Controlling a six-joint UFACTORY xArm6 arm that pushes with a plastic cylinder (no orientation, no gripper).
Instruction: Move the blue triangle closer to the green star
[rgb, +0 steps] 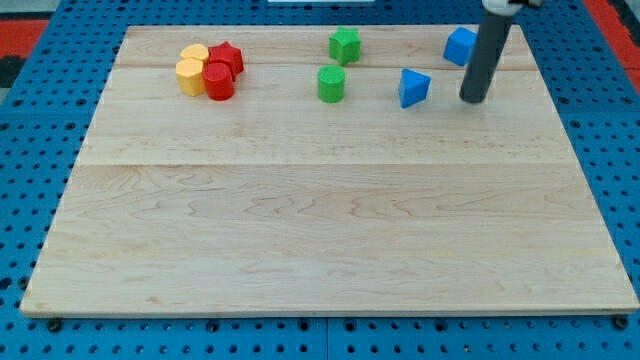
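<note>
Standing just right of the blue triangle (413, 87), the gripperless tip (475, 99) should push its right face; light, rigid, it likely slides leftward toward the green cylinder (345, 45).

Triangle (413, 87) btwn cylinder (331, 84) at view's left & my tip (474, 100) at right; star (345, 45) above cylinder.

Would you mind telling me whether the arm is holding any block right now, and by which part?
Nothing is held. My tip stands free on the board, just right of the blue triangle, touching no block.
</note>
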